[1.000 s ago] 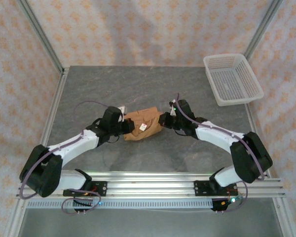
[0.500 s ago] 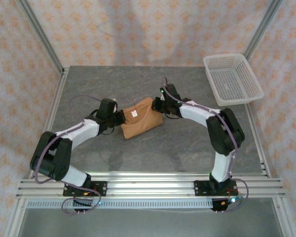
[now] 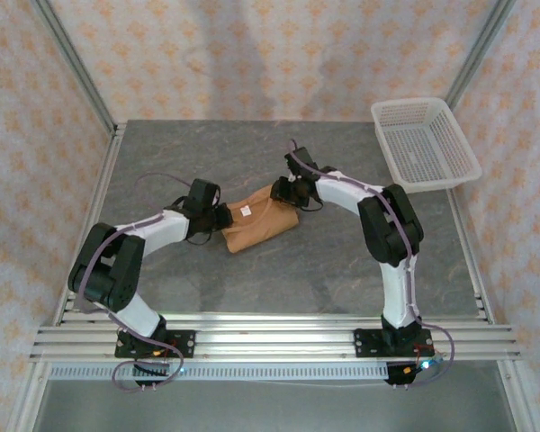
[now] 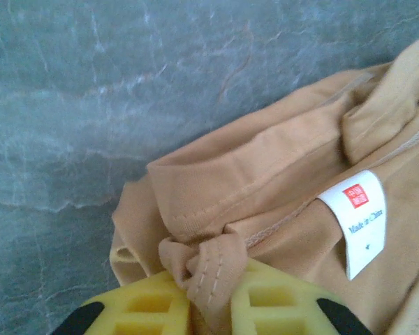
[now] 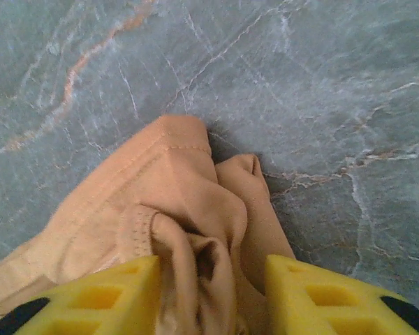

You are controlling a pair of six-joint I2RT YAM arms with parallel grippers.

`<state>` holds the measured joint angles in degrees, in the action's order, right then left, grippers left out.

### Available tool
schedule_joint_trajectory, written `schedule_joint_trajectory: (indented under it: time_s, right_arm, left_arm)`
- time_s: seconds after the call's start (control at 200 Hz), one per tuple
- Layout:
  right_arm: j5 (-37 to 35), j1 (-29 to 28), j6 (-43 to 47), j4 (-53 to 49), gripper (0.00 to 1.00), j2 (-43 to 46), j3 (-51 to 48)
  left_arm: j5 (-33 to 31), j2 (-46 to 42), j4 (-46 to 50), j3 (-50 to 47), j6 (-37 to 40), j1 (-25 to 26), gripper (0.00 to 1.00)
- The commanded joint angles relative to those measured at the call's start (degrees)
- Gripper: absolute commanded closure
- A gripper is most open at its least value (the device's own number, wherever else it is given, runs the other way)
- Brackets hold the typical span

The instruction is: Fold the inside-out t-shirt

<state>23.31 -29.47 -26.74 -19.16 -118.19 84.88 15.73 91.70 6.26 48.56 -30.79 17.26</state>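
Grey marbled tabletop [image 3: 342, 261] lies under both arms. The left gripper [image 4: 209, 279] has its yellow fingers nearly together, nipping a stitched hem fold of the inside-out t-shirt [image 3: 259, 225]. The right gripper [image 5: 211, 269] stands apart, straddling bunched cloth. The orange-tan shirt lies mid-table, a compact folded bundle, its white label [image 4: 359, 220] facing up.

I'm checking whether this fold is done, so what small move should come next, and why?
Probably open the left gripper fully and lift both grippers away: the t-shirt lies as a compact bundle on the table, the right gripper stands open around loose cloth, while the left pinches a hem.
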Motion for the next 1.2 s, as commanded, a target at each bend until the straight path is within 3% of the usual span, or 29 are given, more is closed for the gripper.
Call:
schedule_joint_trajectory:
  time_s: [0.0, 0.08, 0.195, 0.34, 0.435, 0.56, 0.636, 0.731, 0.831, 0.941, 1.071, 1.196]
  right_arm:
    - [-4.05, 0.47, 0.14, -8.44, 0.50, 7.25, 2.73]
    - [-6.13, 0.47, -1.80, -10.60, 0.50, 11.50, 1.73]
    - [-3.22, 0.47, -8.04, -5.97, 0.61, 15.79, -4.07]
    - [0.65, 0.46, -14.76, 0.56, 0.81, 14.32, -6.86]
    - [2.68, 0.47, -17.54, 2.93, 0.83, 10.63, -5.81]
    - [2.62, 0.55, -19.20, 4.08, 0.83, 3.95, -3.94]
    - [0.50, 1.12, -19.70, 1.94, 0.84, -0.37, -3.37]
    - [-2.14, 1.70, -20.57, 1.00, 0.87, -2.16, -6.69]
    - [-2.41, 1.48, -21.99, 4.23, 0.87, 1.42, -12.80]
    - [-1.56, 0.45, -23.21, 5.62, 0.86, 7.90, -16.23]
    - [-3.33, -1.66, -23.12, 5.38, 0.83, 16.26, -18.39]
    - [-4.42, -2.85, -20.85, 4.13, 0.81, 19.98, -18.44]
  left_arm:
    - [-6.46, -5.24, 9.91, 6.63, 2.32, 0.93, 0.57]
    - [-11.63, -7.77, 16.79, 11.00, 1.85, 2.90, 0.51]
    - [-13.68, -10.77, 19.77, 12.77, -4.63, 6.34, 0.55]
    - [-6.19, -11.79, 7.33, 6.35, -18.13, 8.39, 0.62]
    - [-3.68, -9.05, -1.40, 2.69, -23.48, 10.30, 0.65]
    - [-2.58, -2.25, -5.03, 1.21, -25.02, 11.43, 0.67]
    - [-3.50, 1.47, -3.25, 0.82, -23.42, 10.94, 0.68]
    - [-7.95, 3.49, 6.44, 2.99, -16.14, 9.90, 0.67]
    - [-9.37, 4.44, 16.39, 7.67, -5.48, 9.22, 0.66]
    - [-7.87, 3.92, 20.90, 11.91, 2.34, 8.38, 0.63]
    - [-3.80, 2.13, 22.16, 16.57, 4.17, 7.25, 0.57]
    - [1.62, 1.64, 20.92, 18.53, 0.99, 7.26, 0.56]
